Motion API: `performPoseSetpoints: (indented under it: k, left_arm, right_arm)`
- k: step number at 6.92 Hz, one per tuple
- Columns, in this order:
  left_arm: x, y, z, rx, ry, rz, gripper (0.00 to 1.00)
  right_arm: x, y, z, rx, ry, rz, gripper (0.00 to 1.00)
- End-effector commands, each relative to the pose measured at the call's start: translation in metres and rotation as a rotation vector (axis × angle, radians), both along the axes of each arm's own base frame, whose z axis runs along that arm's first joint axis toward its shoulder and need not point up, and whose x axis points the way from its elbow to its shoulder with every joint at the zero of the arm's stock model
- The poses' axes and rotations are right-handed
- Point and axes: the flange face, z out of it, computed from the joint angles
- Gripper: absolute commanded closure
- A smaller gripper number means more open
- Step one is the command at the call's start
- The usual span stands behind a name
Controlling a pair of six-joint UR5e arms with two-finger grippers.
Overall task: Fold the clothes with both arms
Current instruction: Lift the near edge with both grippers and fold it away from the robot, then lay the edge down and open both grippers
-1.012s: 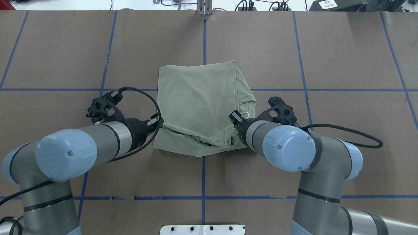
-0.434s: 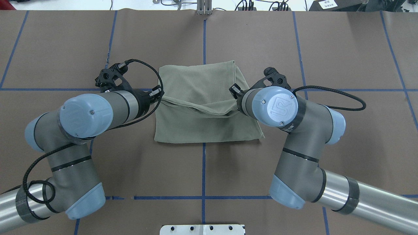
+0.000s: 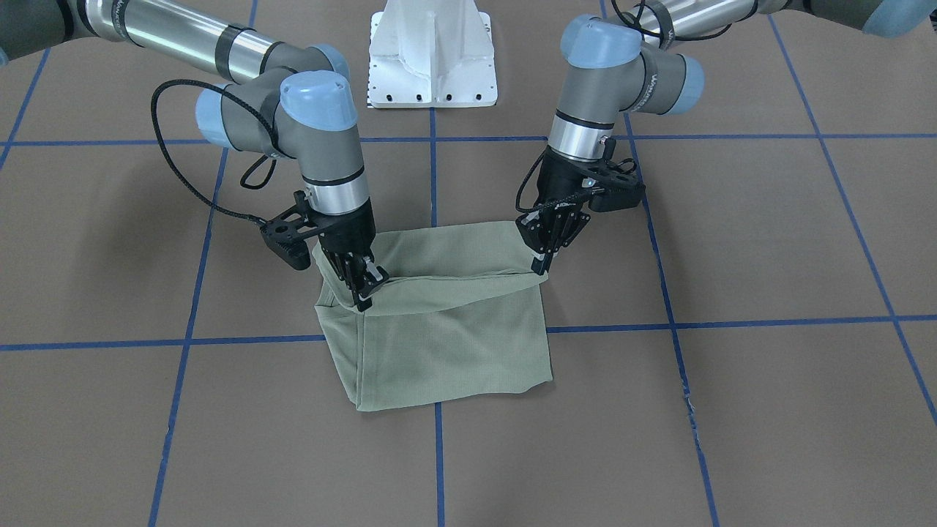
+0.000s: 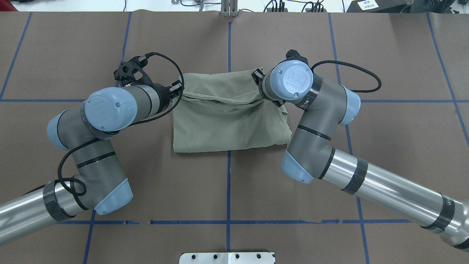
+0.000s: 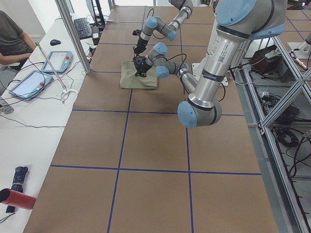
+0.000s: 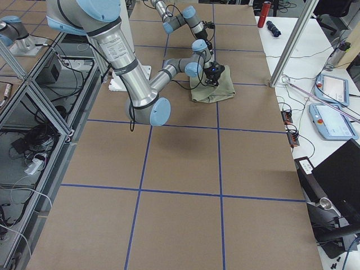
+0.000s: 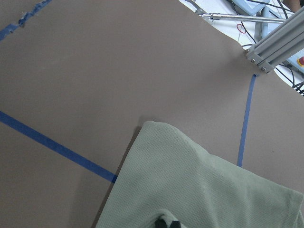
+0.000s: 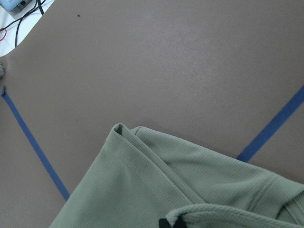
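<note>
Fingers (image 3: 356, 274) of my right gripper (image 3: 366, 293) and of my left gripper (image 3: 542, 262) are clenched on one raised edge of the sage-green shirt (image 3: 446, 348), which lies in the middle of the brown table (image 3: 732, 402). During the last second both arms carried this edge away from the robot, almost over the far edge. I judge the half-fold nearly done; lowering and letting go remain. I see no container.

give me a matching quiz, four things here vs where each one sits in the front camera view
1 left gripper
2 right gripper
3 shirt
4 white base

A top centre
B shut on the shirt, view's left
C shut on the shirt, view's right
D centre, one edge held up

Pairs: 1-C, 2-B, 3-D, 4-A
</note>
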Motion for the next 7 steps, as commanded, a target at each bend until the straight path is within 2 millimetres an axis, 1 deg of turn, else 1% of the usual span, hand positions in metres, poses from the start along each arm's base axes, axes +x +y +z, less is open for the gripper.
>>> performPoseSetpoints:
  k: [1, 2, 3, 4, 5, 6, 7]
  left_arm:
    - [0.008, -0.030, 0.011, 0.027, -0.015, -0.017, 1.00]
    - [0.006, -0.033, 0.012, 0.036, -0.019, -0.017, 1.00]
    - [0.011, -0.037, 0.024, 0.030, -0.046, -0.012, 1.00]
    - [0.021, -0.059, 0.043, 0.046, -0.058, -0.024, 1.00]
    - [0.021, -0.100, 0.090, 0.128, -0.104, -0.027, 0.50]
    - [-0.006, -0.123, 0.098, 0.215, -0.156, -0.026, 0.34]
    - [-0.015, -0.128, 0.097, 0.227, -0.157, -0.033, 0.30]
  right_arm:
    - [-0.007, -0.024, 0.001, 0.001, 0.007, 0.005, 1.00]
    - [-0.007, -0.029, 0.004, -0.002, 0.018, 0.004, 1.00]
    - [-0.013, -0.038, 0.009, 0.003, 0.040, -0.005, 1.00]
    - [-0.018, -0.060, 0.033, 0.037, 0.048, -0.015, 1.00]
    - [-0.016, -0.082, 0.072, 0.097, 0.098, -0.052, 0.01]
    - [0.004, -0.101, 0.076, 0.175, 0.167, -0.109, 0.00]
    - [0.057, -0.136, 0.083, 0.160, 0.153, -0.139, 0.00]
